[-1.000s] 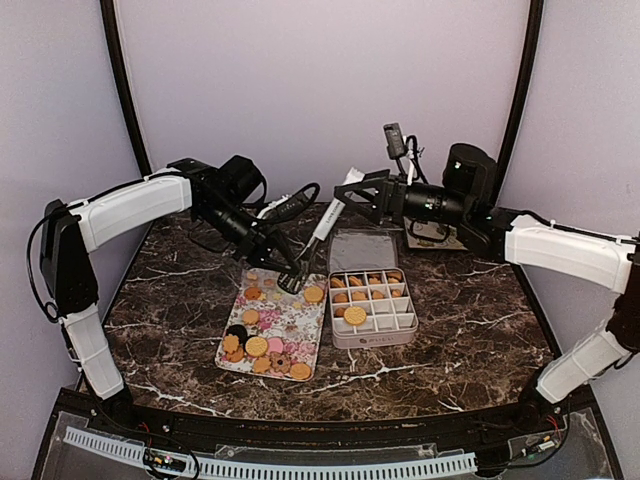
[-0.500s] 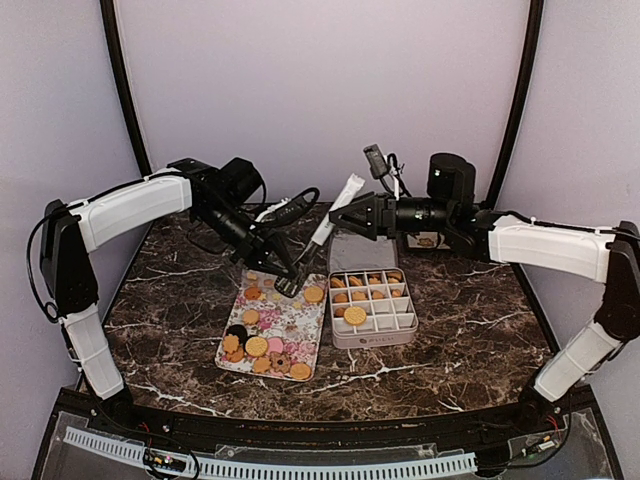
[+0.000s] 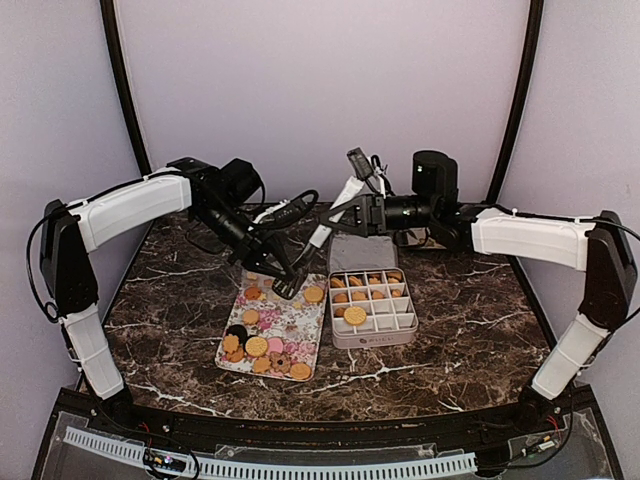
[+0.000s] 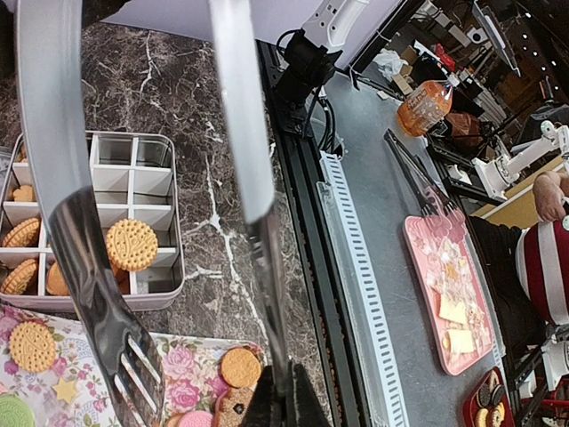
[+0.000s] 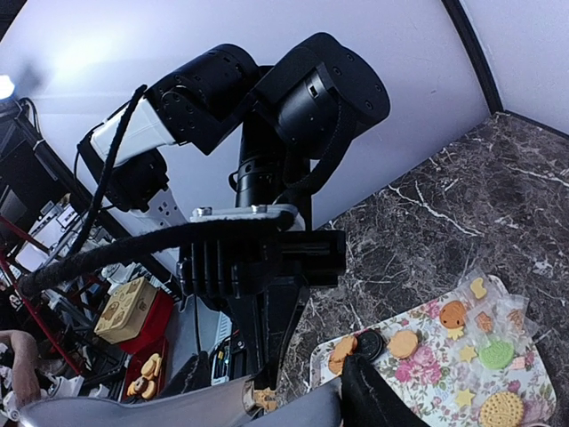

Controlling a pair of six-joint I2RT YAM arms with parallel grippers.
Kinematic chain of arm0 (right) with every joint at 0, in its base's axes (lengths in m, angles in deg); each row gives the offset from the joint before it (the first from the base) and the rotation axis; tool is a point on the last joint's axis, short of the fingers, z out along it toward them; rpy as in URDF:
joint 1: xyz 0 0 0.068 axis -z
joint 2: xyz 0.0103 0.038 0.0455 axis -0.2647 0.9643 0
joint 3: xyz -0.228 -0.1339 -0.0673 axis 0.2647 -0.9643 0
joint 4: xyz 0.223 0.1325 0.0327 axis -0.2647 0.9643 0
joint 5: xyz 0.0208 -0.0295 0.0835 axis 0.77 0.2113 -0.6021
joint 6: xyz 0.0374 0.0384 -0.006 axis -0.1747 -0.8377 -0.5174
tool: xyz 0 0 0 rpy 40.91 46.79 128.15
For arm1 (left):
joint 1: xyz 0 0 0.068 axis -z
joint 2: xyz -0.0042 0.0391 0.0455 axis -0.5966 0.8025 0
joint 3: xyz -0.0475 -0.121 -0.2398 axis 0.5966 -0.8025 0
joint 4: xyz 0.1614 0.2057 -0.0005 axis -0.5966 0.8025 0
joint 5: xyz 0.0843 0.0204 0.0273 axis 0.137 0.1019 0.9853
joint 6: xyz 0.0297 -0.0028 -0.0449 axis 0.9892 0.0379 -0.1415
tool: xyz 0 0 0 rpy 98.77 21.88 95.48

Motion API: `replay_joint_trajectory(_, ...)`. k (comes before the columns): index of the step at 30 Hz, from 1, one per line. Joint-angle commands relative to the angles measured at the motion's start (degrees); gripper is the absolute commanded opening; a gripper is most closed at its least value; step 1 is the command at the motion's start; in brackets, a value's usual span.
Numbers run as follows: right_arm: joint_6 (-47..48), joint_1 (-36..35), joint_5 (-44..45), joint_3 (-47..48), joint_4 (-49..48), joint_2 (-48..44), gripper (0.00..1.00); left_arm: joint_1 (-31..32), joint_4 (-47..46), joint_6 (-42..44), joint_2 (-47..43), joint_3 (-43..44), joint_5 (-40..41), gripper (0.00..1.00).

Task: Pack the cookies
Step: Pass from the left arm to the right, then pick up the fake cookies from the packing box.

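Note:
Several cookies lie on a floral tray, and more fill the back cells of a divided tin, with one round cookie resting on top of the dividers. My left gripper is shut on one arm of the metal tongs just above the tray's far end. In the left wrist view its fingers pinch that arm low down. My right gripper sits around the tongs' upper handle, with one finger against it. How tightly it holds does not show.
The tin's lid lies flat behind the tin. A black rail with a white slotted strip runs along the near table edge. Curved dark posts rise at both back corners.
My right arm has swung left to the tongs' upper handle, and its jaws have narrowed around it. The left arm and the tongs' tips have barely moved.

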Motion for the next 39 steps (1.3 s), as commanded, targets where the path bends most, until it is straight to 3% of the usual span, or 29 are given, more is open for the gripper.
replay_joint_trajectory(1,-0.3,-0.6,-3.4,2.3,-0.7,-0.1,0.46,-0.2,0.9,1.5,-2.2,1.0,-0.1,0.0)
replay_joint_trajectory(10,3.5,-0.5,-0.2,1.4,3.7,-4.0,0.28,-0.2,0.2,1.3,-2.0,0.9,1.8,0.04)
replay_joint_trajectory(18,9.2,-0.5,7.4,-0.9,11.5,-9.8,0.26,-0.8,-1.7,-2.8,-2.5,1.3,6.1,0.54)
replay_joint_trajectory(22,14.9,-0.9,13.1,-0.9,19.3,-13.0,0.27,-3.5,-2.0,-4.9,-3.7,1.4,7.6,0.7)
replay_joint_trajectory(30,20.3,-2.2,23.9,-5.4,29.2,-19.9,0.3,-14.5,-4.5,-10.0,-7.4,-2.5,10.1,0.76)
replay_joint_trajectory(34,22.4,-4.6,31.4,-8.0,33.1,-22.8,0.31,-17.6,-8.1,-12.5,-9.9,-6.6,16.6,0.76)
replay_joint_trajectory(39,23.7,-7.0,38.6,-10.6,34.7,-25.0,0.32,-19.9,-8.7,-13.1,-11.8,-10.3,16.6,0.76)
